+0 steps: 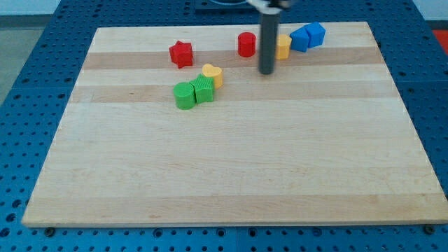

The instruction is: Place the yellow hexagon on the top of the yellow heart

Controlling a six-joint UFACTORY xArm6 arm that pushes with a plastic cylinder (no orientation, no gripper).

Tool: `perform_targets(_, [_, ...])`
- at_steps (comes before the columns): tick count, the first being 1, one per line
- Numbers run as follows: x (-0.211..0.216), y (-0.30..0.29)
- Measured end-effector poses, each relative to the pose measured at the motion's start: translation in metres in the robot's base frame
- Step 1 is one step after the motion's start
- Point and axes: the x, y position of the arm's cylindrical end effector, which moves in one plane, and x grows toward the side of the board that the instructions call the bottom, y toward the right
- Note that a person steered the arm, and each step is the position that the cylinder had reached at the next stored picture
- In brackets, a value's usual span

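Observation:
The yellow hexagon [283, 47] lies near the view's top, partly hidden behind my rod. The yellow heart [213, 74] lies lower and to the left, touching a green block [204, 89]. My tip [267, 72] rests on the board just below and left of the hexagon, to the right of the heart.
A second green block [185, 96] touches the first. A red star [181, 53] lies at the upper left, a red cylinder [246, 44] left of my rod. Two blue blocks [300, 38] [316, 33] sit to the hexagon's right. The wooden board [231, 175] sits on a blue perforated table.

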Motion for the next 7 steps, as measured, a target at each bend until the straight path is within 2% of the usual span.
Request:
perform_targets(1, [-0.013,0.045])
perform_targets(2, [-0.044,0.045])
perform_targets(3, [-0.056,0.043])
perform_targets(6, [-0.058,-0.039])
perform_targets(7, [-0.060,-0.032])
